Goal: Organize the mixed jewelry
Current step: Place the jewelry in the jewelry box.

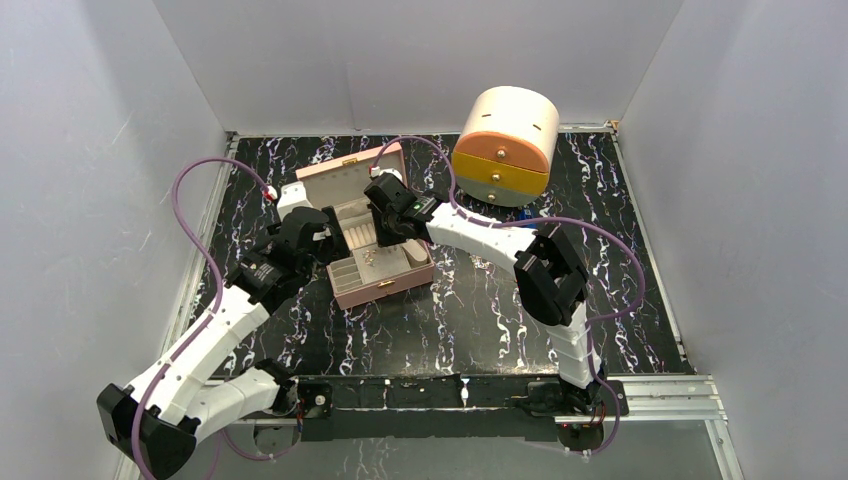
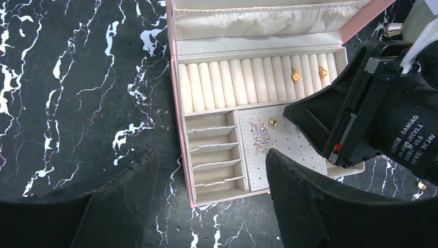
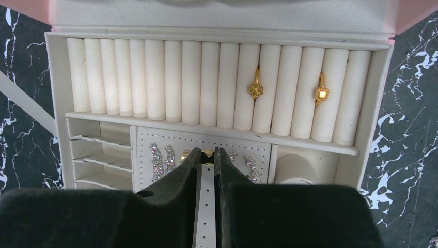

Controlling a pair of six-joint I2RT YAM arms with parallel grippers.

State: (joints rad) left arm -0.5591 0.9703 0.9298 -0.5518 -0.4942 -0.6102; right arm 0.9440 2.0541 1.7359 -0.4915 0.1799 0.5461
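Jewellery sort, partway: right pincer (image 3: 206, 155) over the earring panel of the open pink jewellery box (image 3: 373, 103).

Done so far: two gold rings (image 3: 255, 89) seated in the ring rolls at upper right, crystal drop earrings (image 3: 161, 161) and a gold stud (image 2: 272, 122) on the panel. Right pincer nearly pressed together, with a gold glint at its tips; cannot tell if it pinches. Left pincer (image 2: 210, 157) spread, empty, above the box's left edge. Divider slots bare. A loose gold piece (image 2: 422, 184) on the bench, lower right, looks unsorted.
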